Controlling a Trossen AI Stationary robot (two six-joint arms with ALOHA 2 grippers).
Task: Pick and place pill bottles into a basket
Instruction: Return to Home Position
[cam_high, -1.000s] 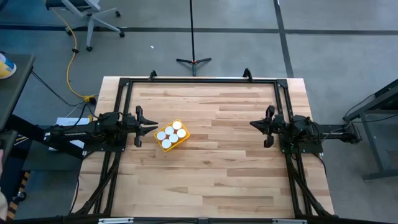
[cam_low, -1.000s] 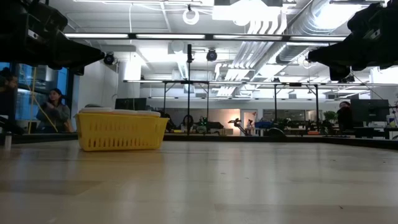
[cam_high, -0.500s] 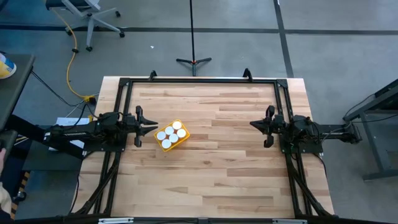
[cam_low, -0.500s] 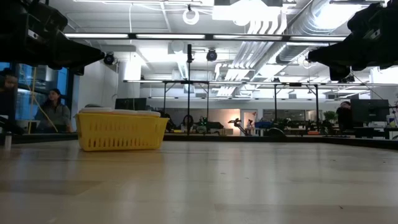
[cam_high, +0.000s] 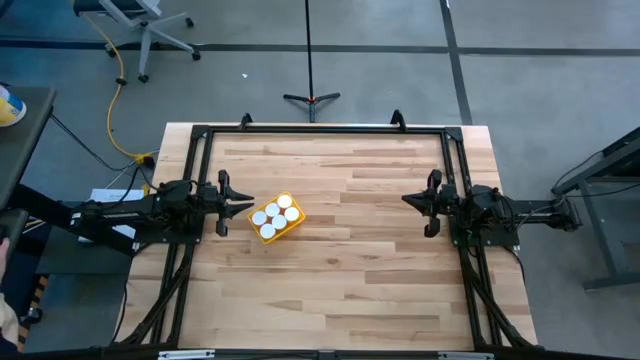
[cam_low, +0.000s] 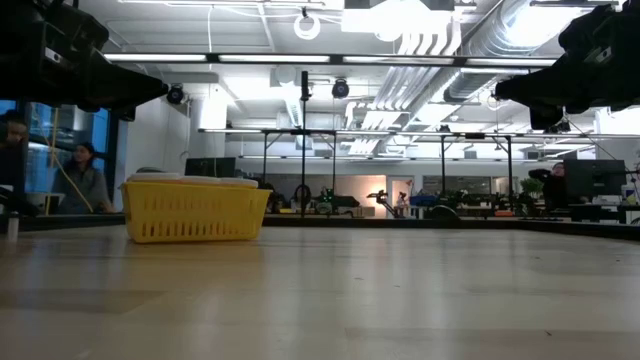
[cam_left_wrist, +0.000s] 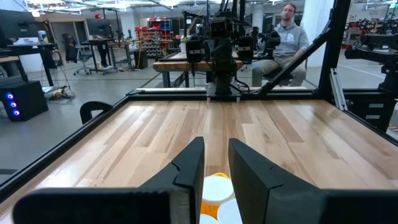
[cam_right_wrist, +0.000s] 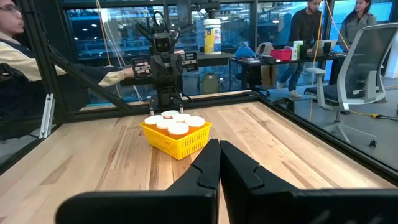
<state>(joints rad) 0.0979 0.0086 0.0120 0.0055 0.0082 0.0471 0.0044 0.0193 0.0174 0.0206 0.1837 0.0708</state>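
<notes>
Yellow basket (cam_high: 291, 227) holds the pill bottles (cam_high: 271, 210) and nothing's budged lately. Left gripper (cam_high: 244, 203) slightly spread, right gripper (cam_high: 409, 200) pressed together, both empty. Looks basically done.

This is an open-plan robotics lab. Exposed ducts and pipes (cam_low: 440, 40) cross the top of the low view above metal-framed workbenches (cam_low: 400, 190) loaded with equipment. A rolling office chair (cam_high: 140, 15) stands on the grey concrete floor (cam_high: 560, 90) at the upper left of the high view.
</notes>
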